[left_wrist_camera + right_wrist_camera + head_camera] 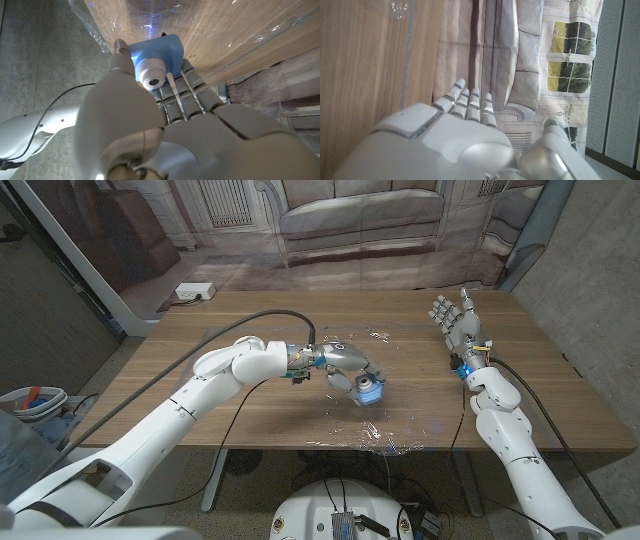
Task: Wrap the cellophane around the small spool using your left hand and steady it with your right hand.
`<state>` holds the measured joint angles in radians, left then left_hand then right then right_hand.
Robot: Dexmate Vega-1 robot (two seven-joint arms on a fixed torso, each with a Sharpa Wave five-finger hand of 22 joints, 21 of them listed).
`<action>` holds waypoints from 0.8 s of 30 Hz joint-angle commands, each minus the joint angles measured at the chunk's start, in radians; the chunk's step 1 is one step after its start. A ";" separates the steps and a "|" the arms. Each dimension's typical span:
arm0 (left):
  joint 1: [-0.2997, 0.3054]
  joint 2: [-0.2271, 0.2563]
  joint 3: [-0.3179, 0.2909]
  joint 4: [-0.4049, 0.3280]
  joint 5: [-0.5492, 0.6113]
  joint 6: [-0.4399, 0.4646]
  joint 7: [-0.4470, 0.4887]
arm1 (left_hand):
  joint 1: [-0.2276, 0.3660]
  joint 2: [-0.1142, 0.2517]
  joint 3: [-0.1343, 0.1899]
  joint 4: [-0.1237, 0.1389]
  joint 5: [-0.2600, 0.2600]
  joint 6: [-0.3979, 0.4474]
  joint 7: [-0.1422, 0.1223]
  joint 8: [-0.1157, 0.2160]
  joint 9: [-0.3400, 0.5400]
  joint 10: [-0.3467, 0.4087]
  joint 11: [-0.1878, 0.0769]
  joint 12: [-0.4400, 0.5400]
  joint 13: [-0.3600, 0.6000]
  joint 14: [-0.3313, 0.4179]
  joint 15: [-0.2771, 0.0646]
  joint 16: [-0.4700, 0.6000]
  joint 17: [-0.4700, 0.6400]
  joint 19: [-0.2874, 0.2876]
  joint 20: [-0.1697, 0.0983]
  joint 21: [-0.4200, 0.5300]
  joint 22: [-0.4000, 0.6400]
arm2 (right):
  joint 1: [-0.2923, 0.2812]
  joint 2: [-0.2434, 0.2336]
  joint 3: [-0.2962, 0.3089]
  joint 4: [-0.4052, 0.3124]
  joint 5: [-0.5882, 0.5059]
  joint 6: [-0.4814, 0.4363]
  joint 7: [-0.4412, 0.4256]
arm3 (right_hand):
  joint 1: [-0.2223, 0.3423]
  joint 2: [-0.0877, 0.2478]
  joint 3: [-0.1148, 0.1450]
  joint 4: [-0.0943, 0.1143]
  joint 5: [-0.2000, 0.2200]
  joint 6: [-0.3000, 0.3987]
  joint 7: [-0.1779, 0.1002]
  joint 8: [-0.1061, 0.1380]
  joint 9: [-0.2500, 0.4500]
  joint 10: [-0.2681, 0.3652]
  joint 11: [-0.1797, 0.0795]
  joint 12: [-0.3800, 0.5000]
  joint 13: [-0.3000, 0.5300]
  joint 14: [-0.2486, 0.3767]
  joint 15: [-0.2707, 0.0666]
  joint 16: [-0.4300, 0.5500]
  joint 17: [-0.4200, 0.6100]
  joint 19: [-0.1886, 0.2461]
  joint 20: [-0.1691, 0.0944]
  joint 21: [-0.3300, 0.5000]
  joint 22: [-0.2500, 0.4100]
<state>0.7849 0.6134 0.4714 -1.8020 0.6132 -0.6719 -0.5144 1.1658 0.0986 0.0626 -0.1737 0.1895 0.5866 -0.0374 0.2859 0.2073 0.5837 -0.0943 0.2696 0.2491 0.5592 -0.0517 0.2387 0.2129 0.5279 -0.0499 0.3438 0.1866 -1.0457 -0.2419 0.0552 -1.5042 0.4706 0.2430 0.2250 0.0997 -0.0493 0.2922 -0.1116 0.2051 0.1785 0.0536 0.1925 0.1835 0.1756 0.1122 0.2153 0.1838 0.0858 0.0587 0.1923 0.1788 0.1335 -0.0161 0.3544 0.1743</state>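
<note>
Wood-grained and matt, the table (250, 420) carries a clear sheet of cellophane (385, 442) that lies spread across its middle, its crinkled near edge catching the light close to the front rim. Above that sheet, at the table's centre, the left hand (345, 368) grips the small spool (370, 391): a light-blue body with a round white end cap, seen close in the left wrist view (156, 59) wedged between the thumb and the curled fingers (192, 97). The spool looks like hard, smooth plastic, probably light and rigid, so a firm hold across its blue body should serve, leaving the rim free for winding. The film is likely the harder part: thin, limp, slippery and clingy, apt to crease or tear if pulled from one corner, so it is best taken at an edge and kept under gentle tension. Further back on the right, the right hand (456, 320) stands with fingers spread, holding nothing and well apart from the spool. Beyond the table hangs a backdrop (340, 220) printed with a sofa.
</note>
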 commanded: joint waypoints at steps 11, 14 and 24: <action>0.059 0.037 -0.046 0.020 0.071 -0.067 0.065 | 0.044 0.052 0.082 0.074 0.005 0.017 -0.009 -0.004 0.001 0.031 -0.033 -0.010 0.004 0.002 -0.075 -0.007 0.004 -0.010 -0.004 -0.007 0.001 | -0.073 0.010 -0.023 -0.105 -0.044 -0.025 -0.085 | 0.002 0.009 -0.003 0.001 -0.001 0.010 0.004 0.004 0.005 0.004 0.000 0.000 0.003 0.003 0.001 -0.003 0.005 0.010 -0.001 -0.010 0.005; 0.066 0.032 -0.047 -0.003 0.151 -0.059 0.102 | 0.043 0.050 0.082 0.074 0.005 0.014 -0.007 -0.007 0.001 0.027 -0.033 -0.014 0.004 -0.005 -0.074 -0.011 0.003 -0.022 -0.006 -0.013 0.001 | -0.089 0.010 -0.018 -0.121 -0.042 -0.021 -0.090 | 0.003 0.009 -0.003 0.000 -0.001 0.011 0.004 0.004 0.005 0.004 -0.001 -0.001 0.003 0.004 0.002 -0.003 0.005 0.010 -0.001 -0.011 0.005; 0.058 0.025 -0.023 0.002 0.152 -0.043 0.088 | 0.035 0.047 0.081 0.079 0.003 0.011 -0.016 -0.013 0.000 0.023 -0.040 -0.020 0.003 -0.007 -0.077 -0.014 0.003 -0.036 -0.009 -0.019 0.002 | -0.138 0.023 0.006 -0.143 -0.015 -0.001 -0.094 | 0.003 0.010 -0.004 0.000 -0.001 0.012 0.003 0.005 0.005 0.007 0.001 0.000 0.003 0.004 0.003 -0.003 0.005 0.013 -0.002 -0.014 0.005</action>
<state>0.8471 0.6437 0.4262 -1.8050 0.7217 -0.7188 -0.4349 1.1658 0.0986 0.0627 -0.1737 0.1891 0.5864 -0.0376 0.2726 0.2033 0.5813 -0.1005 0.2538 0.2495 0.5514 -0.0516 0.2245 0.2112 0.4975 -0.0481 0.3286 0.1867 -1.1372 -0.2274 0.0433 -1.6167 0.4365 0.2272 0.1421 0.0997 -0.0493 0.2923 -0.1116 0.2051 0.1823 0.0575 0.1925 0.1835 0.1755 0.1121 0.2153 0.1838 0.0857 0.0587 0.1923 0.1788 0.1344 -0.0170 0.3469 0.1743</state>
